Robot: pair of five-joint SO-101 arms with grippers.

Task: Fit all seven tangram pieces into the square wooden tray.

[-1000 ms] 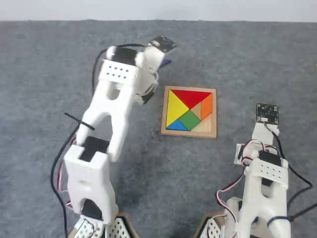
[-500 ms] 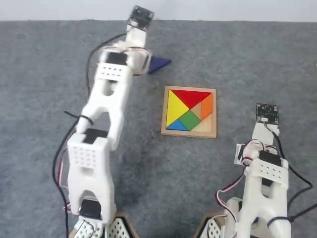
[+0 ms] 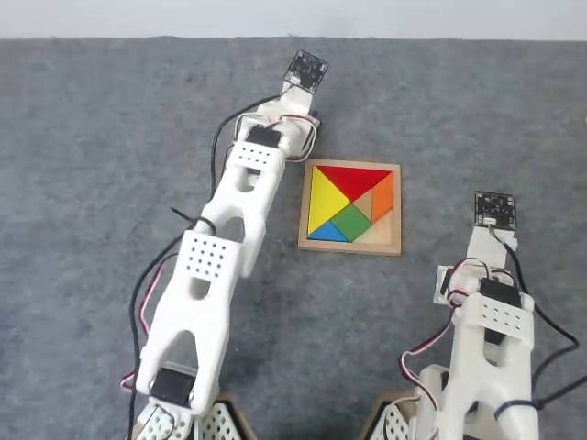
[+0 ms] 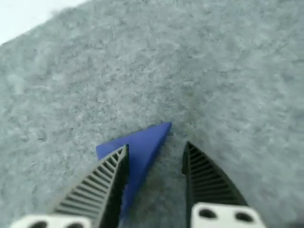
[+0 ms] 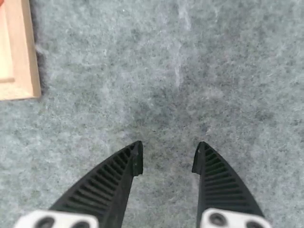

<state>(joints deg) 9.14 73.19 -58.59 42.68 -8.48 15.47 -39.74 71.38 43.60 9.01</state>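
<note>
A dark blue triangle (image 4: 141,141) lies flat on the grey mat. My left gripper (image 4: 154,153) is open just above it, one finger (image 4: 110,175) overlapping its edge and the other beside its tip. In the high view the left arm (image 3: 252,174) stretches to the far side of the mat, just beyond the tray's far left corner, and covers the triangle. The square wooden tray (image 3: 349,248) holds red (image 3: 353,177), yellow (image 3: 323,202), green (image 3: 351,220), small blue (image 3: 327,233) and orange (image 3: 383,195) pieces, with bare wood showing between them. My right gripper (image 5: 166,154) is open over bare mat.
The right arm (image 3: 486,316) stands at the near right, its wrist just right of the tray, whose corner (image 5: 19,57) appears in the right wrist view. Grey mat lies open to the left and in front of the tray. The mat's far edge meets a pale wall.
The left arm swung its wrist left and then back right, ending over the blue triangle, which was uncovered half a second ago. The right arm and tray stayed still.
</note>
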